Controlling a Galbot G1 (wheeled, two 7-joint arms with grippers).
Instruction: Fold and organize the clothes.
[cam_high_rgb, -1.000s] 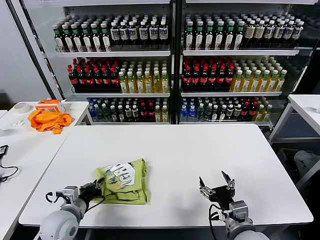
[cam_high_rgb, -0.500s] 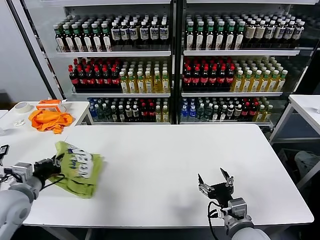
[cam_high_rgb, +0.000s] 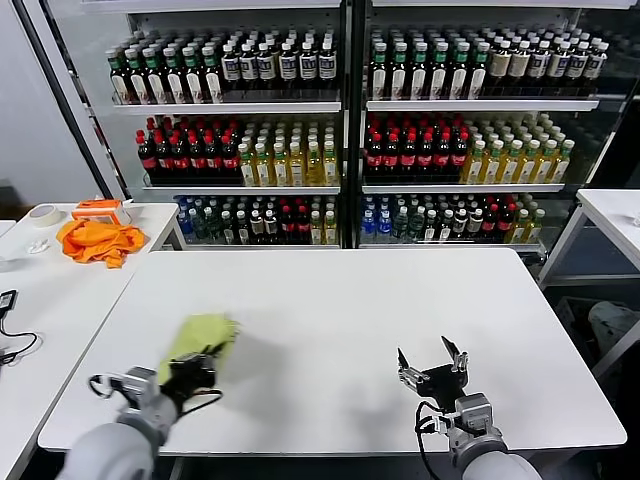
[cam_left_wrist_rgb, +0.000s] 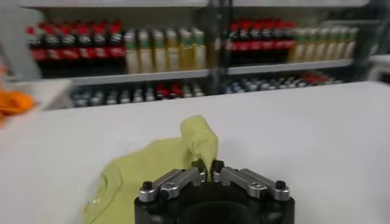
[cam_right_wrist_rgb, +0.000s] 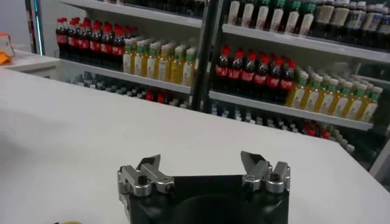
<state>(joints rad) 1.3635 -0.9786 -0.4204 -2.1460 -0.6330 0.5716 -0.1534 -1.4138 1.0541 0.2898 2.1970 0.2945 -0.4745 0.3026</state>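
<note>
the left gripper (cam_high_rgb: 205, 357), clamped on the lime-green t-shirt (cam_high_rgb: 198, 334), is swinging it back from the left edge toward the table's (cam_high_rgb: 350, 300) near-left; folding seems ongoing. the right gripper (cam_high_rgb: 432, 372) is idling near-right, fingers apart.

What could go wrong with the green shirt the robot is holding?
The left pincer is shut on just a small pinch of the lime-green T-shirt, so the cloth might slip free. The shirt looks bunched up, not flat, so its folds could come undone. It also sits close to the front left part of the white table, so a further pull might drag it off. The right pincer waits open, too far away to help.
</note>
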